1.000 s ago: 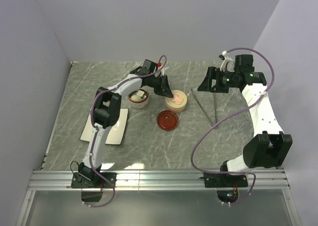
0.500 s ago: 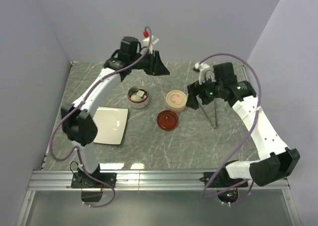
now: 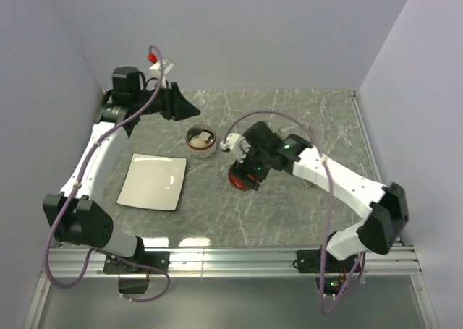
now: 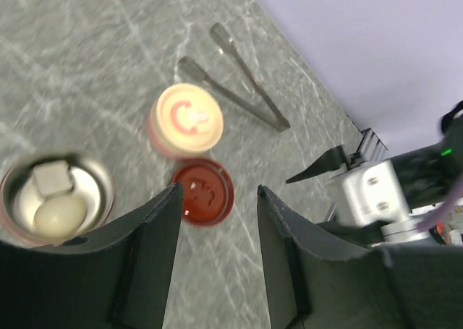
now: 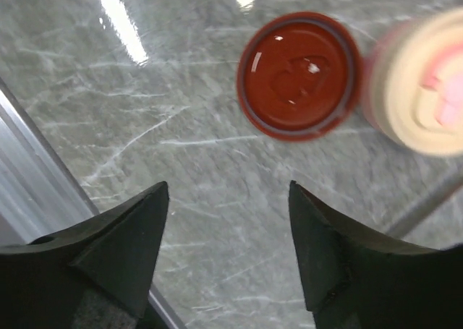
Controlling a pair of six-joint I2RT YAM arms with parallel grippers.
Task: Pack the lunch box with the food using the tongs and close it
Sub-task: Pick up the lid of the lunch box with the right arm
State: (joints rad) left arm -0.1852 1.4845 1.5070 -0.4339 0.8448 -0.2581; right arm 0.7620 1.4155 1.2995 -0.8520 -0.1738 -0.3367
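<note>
The lunch box lies in three round parts. A steel bowl (image 4: 14, 191) holds a white egg-like ball (image 4: 59, 217) and a pale square piece (image 4: 51, 177). Beside it stand a cream tier (image 4: 163, 137) holding a pink piece (image 4: 189, 116) and a red lid (image 4: 210, 199) flat on the table. The silver tongs (image 4: 239, 79) lie beyond the cream tier, untouched. My left gripper (image 4: 217, 189) hangs open and empty high over the back left (image 3: 192, 110). My right gripper (image 5: 228, 186) is open and empty, well above the red lid (image 5: 298, 74). In the top view its arm hides the cream tier and the tongs.
A white square plate (image 3: 152, 181) lies bare at the front left of the marble table (image 3: 217, 213). The steel bowl (image 3: 201, 142) stands just behind it. The right arm (image 3: 340, 184) stretches across the middle. A metal rail (image 3: 231, 257) runs along the near edge.
The left arm has swung back and left, away from the cream tier, and its jaws have opened. The right arm has swept left from the tongs to over the red lid, its jaws slightly narrower.
</note>
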